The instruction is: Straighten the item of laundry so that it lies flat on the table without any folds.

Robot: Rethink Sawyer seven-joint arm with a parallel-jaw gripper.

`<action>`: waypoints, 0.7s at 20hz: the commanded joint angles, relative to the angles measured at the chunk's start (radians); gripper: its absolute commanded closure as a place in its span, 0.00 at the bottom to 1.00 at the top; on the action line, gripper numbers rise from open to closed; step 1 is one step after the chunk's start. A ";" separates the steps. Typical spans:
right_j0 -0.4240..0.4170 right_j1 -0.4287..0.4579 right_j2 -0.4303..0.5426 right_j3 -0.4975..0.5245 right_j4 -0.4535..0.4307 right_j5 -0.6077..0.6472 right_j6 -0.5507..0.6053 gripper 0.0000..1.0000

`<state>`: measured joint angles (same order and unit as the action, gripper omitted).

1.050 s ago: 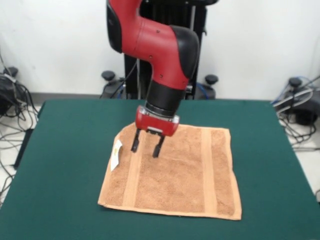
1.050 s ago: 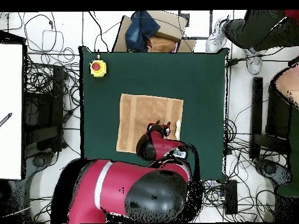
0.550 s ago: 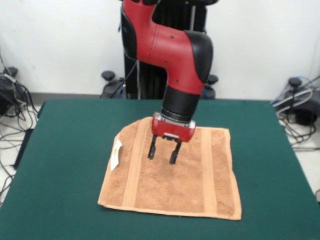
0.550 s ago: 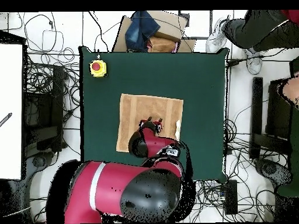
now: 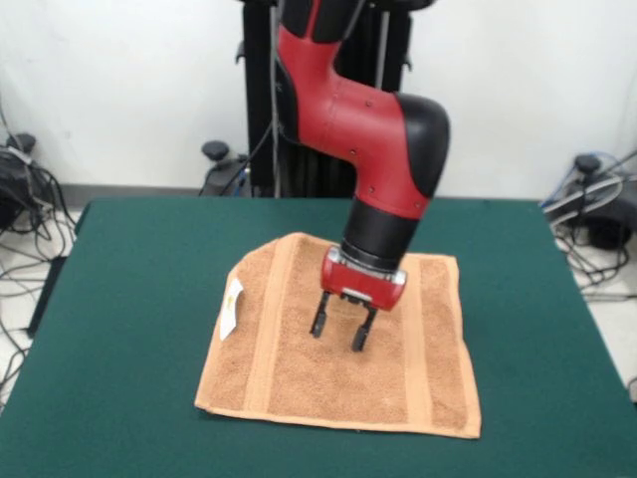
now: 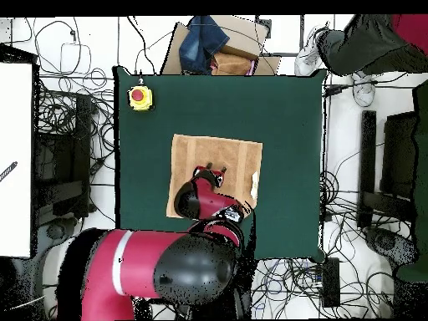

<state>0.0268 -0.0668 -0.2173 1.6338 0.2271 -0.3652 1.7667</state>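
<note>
Front view: the towel (image 5: pixel 343 344) lies spread out on the green table (image 5: pixel 129 299), close to the middle of it.
Towel shape: it looks almost flat. I see two smooth bands going up and down it and a white tag (image 5: pixel 232 305) on its 9 o'clock edge.
Trouble spot: the corner at 11 o'clock looks cut off and slanted, not square. I think that corner may be tucked under, but I cannot tell for sure.
Gripper: the gripper (image 5: pixel 338 333) hangs over the middle of the towel, pointing down. Its two black fingers (image 5: pixel 319 320) are spread apart with a gap between them. They hold nothing. The tips are very near the cloth; I cannot tell if they touch it.
Overhead view: the red arm covers part of the towel (image 6: pixel 230 155), so that part is hidden. A yellow box with a red button (image 6: pixel 139 97) sits well apart from the towel, near a table corner.
Step now: I think the job is nearly done and the last thing is to fix that slanted corner.
How to do it well: go to the slanted corner, pinch only the very edge, and pull it gently outward toward 11 o'clock. Stay low so the flat part does not lift or bunch. Let go once the corner looks square.
</note>
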 commanded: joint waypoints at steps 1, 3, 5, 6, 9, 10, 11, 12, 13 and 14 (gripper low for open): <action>0.124 0.040 0.062 -0.073 0.263 0.047 0.246 0.00; 0.153 0.028 0.074 -0.058 0.361 0.064 0.267 0.00; 0.210 0.023 0.047 -0.037 0.541 0.138 0.291 0.00; 0.227 0.022 0.038 -0.033 0.616 0.191 0.300 0.00; 0.239 0.039 -0.002 -0.071 0.737 0.350 0.293 0.00; 0.247 0.064 -0.032 -0.100 0.796 0.396 0.298 0.00; 0.266 0.110 -0.097 -0.148 0.846 0.469 0.334 0.00; 0.284 0.155 -0.162 -0.196 0.895 0.541 0.370 0.00; 0.287 0.195 -0.210 -0.237 0.921 0.588 0.423 0.00; 0.287 0.229 -0.255 -0.274 0.939 0.622 0.477 0.00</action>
<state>0.3016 -0.0020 -0.3186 1.5492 0.9670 -0.0229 1.7870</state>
